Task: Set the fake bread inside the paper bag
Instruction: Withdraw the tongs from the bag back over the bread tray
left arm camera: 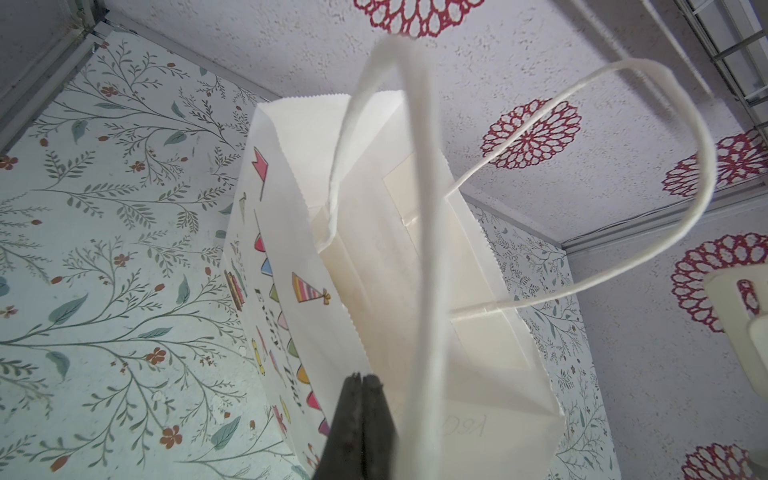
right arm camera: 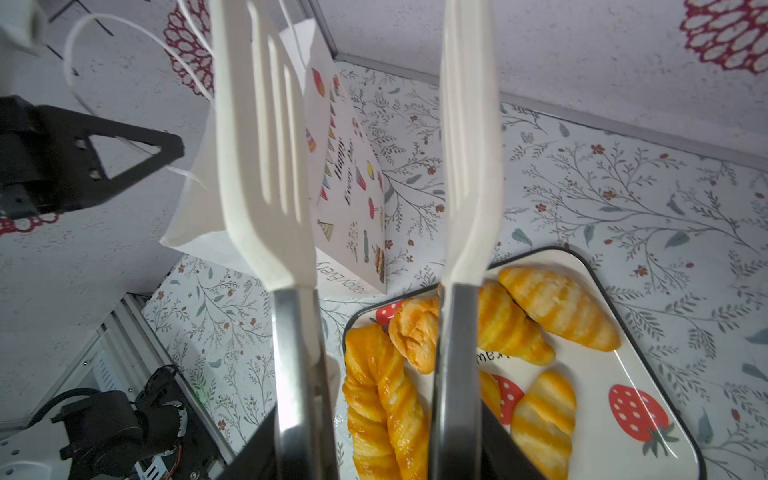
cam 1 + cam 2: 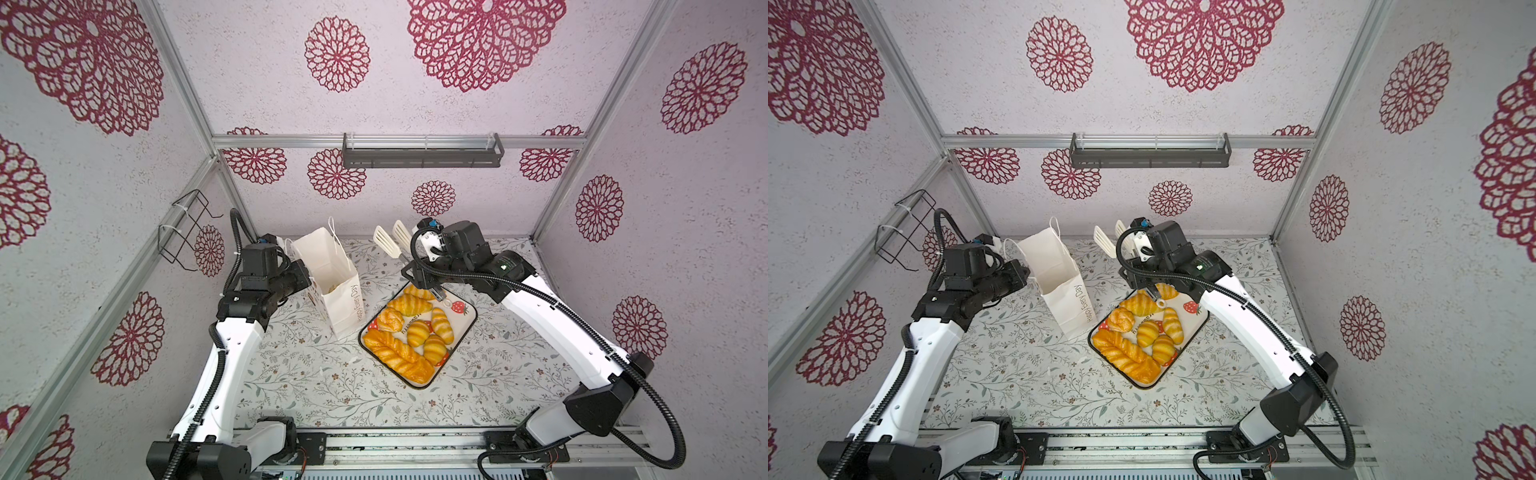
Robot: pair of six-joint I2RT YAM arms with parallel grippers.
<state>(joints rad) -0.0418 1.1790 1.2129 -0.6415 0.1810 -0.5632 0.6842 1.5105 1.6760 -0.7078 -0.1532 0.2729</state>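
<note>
Left claw: the left gripper (image 1: pixel 361 384) was clenched on the rim of the paper bag (image 3: pixel 332 270), apparently propping the mouth open.
Right claw: the right gripper (image 2: pixel 376 440) grasped the steel handles of white slotted tongs (image 2: pixel 266 166), blades apart and empty.
Bread: the fake bread (image 3: pixel 415 332) lay on the strawberry tray (image 3: pixel 463 324), just below the right claw and back towards its arm's base, well apart from the left claw.
Tongs' aim: the blades pointed slantwise down and away from the bread, so they likely had to swing further down.
Long axis: the plaited loaf (image 3: pixel 399 355), farthest from the right claw, ran along the tray's edge facing the left arm's base.
Bag: it stood to the right claw's left, mouth upward.
Nearer arm: the right.
</note>
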